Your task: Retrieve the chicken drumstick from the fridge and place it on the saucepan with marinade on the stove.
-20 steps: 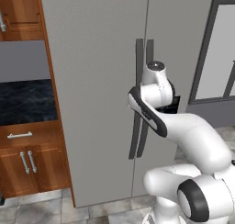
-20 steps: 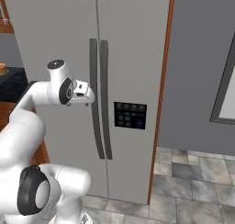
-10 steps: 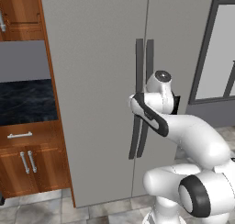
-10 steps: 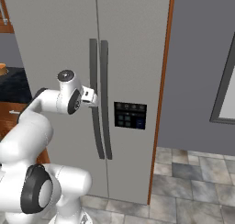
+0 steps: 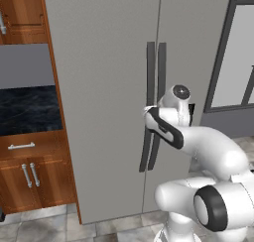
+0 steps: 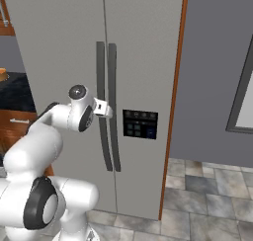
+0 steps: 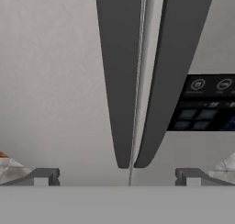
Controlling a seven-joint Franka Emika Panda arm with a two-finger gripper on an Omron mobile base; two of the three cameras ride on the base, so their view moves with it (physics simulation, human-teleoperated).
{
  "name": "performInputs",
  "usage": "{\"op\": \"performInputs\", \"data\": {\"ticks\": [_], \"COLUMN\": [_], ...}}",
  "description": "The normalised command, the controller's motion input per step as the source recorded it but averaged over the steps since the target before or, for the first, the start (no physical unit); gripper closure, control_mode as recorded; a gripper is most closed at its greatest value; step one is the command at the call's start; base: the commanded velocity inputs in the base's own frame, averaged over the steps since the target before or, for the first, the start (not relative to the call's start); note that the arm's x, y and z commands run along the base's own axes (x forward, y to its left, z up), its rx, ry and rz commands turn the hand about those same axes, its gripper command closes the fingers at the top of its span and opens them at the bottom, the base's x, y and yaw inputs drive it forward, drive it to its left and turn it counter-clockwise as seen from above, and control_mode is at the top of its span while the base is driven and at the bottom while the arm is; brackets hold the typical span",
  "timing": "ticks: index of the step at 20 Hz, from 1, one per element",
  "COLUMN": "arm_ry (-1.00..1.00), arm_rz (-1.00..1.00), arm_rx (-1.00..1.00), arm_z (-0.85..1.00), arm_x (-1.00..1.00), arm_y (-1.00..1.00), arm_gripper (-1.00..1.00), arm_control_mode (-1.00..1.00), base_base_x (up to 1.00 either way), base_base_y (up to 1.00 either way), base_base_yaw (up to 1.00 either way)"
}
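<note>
Fridge: tall light-grey two-door cabinet [image 5: 109, 87], both doors closed, framed by an orange-brown wooden side panel [image 6: 174, 101].
Handles: two long dark curved bars [image 5: 154, 107] side by side at the seam between the doors, tapering toward their lower ends; in the hand view [image 7: 137, 81] they run from the top down to just above the fingertips.
Control panel: small black display [image 6: 140, 124] on the right-hand door, just beside the handles.
Fingers: the gripper [image 7: 117, 176] faces the door seam with its two dark fingers [image 7: 41, 176] spread wide, one on each side of the handle pair, nothing between them.
Contact: cannot tell whether the fingers touch the handles; from the right base view the hand [image 6: 101, 108] sits just in front of the left bar.
Arm: white, bent at the elbow, reaching up from the base to the middle of the handles.
Chicken drumstick: not seen; the fridge doors are shut.
Surroundings: wooden drawer and cupboards [image 5: 30, 174] to the left of the fridge; grey stone floor tiles [image 6: 207, 195].
</note>
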Motion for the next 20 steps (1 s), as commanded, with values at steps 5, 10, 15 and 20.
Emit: {"op": "performInputs", "data": {"ticks": [5,10,15,20], "arm_ry": [0.00,0.00,0.00,0.00], "arm_rz": [0.00,0.00,0.00,0.00], "arm_rx": [0.00,-0.01,0.00,0.00], "arm_z": [-0.10,-0.09,-0.10,-0.21], "arm_x": [0.40,0.47,0.45,0.47], "arm_y": [0.00,0.00,0.00,0.00], "arm_gripper": [-1.00,-1.00,-1.00,-1.00], "arm_control_mode": [-1.00,-1.00,-1.00,-1.00], "base_base_x": [0.00,0.00,0.00,0.00], "base_base_y": [0.00,0.00,0.00,0.00], "base_base_yaw": [0.00,0.00,0.00,0.00]}}
